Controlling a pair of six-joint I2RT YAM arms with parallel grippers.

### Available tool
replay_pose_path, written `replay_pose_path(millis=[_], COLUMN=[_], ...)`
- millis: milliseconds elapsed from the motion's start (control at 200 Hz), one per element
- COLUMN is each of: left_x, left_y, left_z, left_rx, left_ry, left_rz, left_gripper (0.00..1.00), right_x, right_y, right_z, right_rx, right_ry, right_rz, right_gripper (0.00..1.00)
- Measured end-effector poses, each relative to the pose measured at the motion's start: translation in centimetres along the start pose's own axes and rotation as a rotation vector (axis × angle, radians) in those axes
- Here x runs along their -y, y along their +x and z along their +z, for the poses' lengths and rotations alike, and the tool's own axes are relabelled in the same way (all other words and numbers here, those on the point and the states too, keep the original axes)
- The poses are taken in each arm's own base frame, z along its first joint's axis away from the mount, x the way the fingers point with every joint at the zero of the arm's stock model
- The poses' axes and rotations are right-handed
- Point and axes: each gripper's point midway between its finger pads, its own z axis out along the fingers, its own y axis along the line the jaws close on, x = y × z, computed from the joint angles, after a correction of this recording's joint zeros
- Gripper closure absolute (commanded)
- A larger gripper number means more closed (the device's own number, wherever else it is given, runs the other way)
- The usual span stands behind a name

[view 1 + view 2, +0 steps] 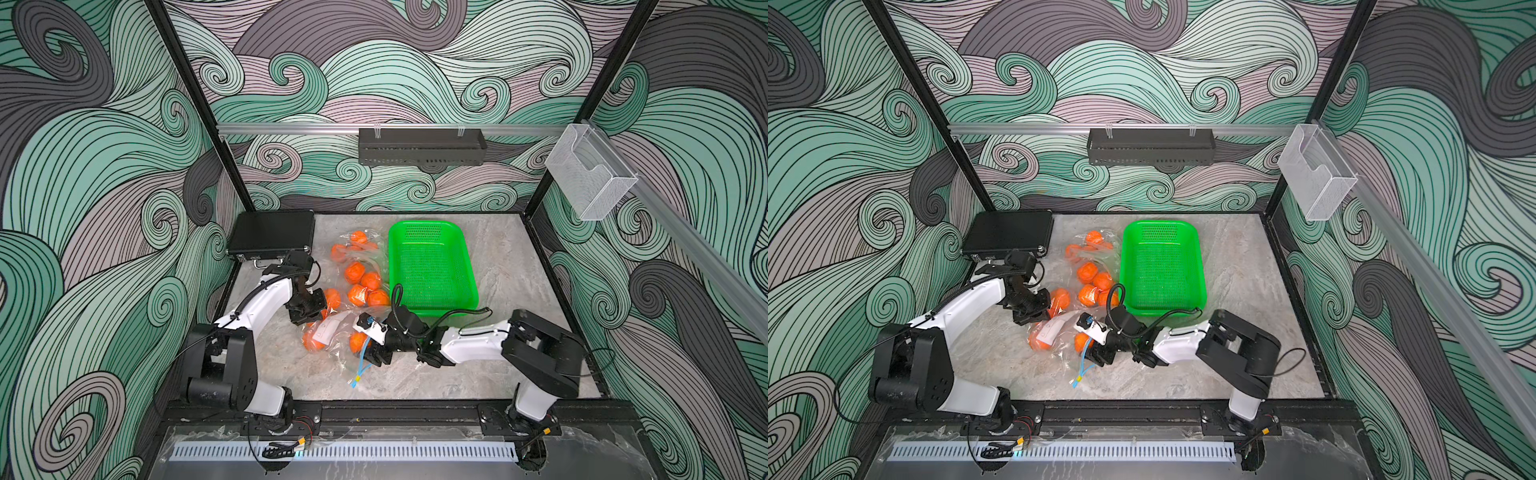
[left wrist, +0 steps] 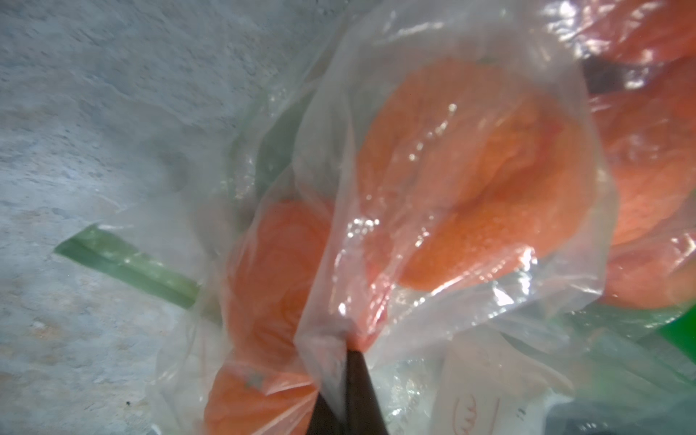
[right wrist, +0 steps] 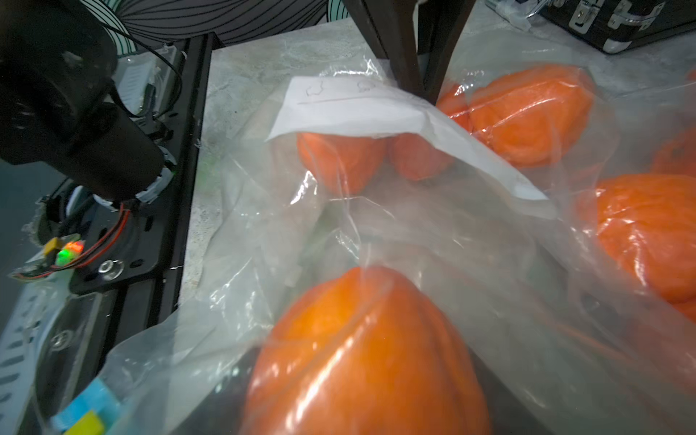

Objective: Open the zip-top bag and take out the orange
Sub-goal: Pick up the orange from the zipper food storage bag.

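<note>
On the table's (image 1: 511, 291) near side: orange (image 3: 361, 357) inside zip-top bag (image 3: 414, 226).
Left gripper (image 2: 348, 357): clamped on the bag.
Right gripper (image 1: 363, 345): flanking orange; grip unclear.
Risk: bag caught in grip, dragged along.

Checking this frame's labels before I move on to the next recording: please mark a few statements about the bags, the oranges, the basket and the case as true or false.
1. The green basket holds no orange. True.
2. The left hand is shut on clear bag plastic. True.
3. The black case stands open. False: its lid is closed.
4. The orange at the right hand is already out of its bag. False: in the right wrist view, plastic film covers it.
</note>
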Motion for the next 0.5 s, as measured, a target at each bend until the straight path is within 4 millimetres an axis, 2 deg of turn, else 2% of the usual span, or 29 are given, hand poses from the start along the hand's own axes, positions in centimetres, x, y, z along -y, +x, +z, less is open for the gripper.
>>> replay_pose_path(millis=[75,295,500], left_x=[-0.2,-0.5,-0.6], left_y=[-0.1,-0.2,-0.2], left_z=[-0.1,-0.1,-0.1], left_rx=[0.010,0.018,0.020], left_ry=[-0.012,-0.027,-0.034], left_rz=[0.001,0.000,-0.003], left_gripper=[1.00,1.00,1.00], right_x=[-0.1,-0.1,1.9], right_y=[-0.4,0.2,-1.0], right_z=[-1.4,-5.2,-9.7], right_rx=[0.012,-0.017,-0.008], right_ry=[0.004,0.030,0.107], right_rz=[0.008,0.062,0.180], right_gripper=[0.35,0.35,0.37])
